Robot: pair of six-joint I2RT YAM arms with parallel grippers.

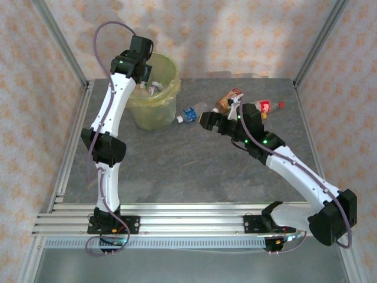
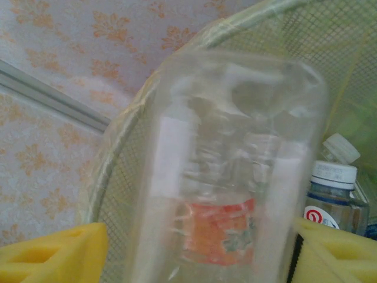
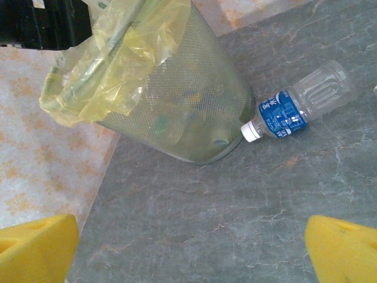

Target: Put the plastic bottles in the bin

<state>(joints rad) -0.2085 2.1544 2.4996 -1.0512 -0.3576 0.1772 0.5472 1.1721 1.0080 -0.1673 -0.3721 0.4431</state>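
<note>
Patterned wall, clear bottle (image 2: 230, 165) between pads of left pincer (image 2: 200, 247), over bin (image 2: 330, 41)

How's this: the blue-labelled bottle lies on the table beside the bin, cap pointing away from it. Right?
No. The blue-labelled bottle lies on the table beside the bin, but its cap points toward it, as the right wrist view shows.

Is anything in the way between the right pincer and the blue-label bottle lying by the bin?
Nothing visible. Bare grey table lies between the open right pincer and the blue-label bottle, which rests beside the bin.
</note>
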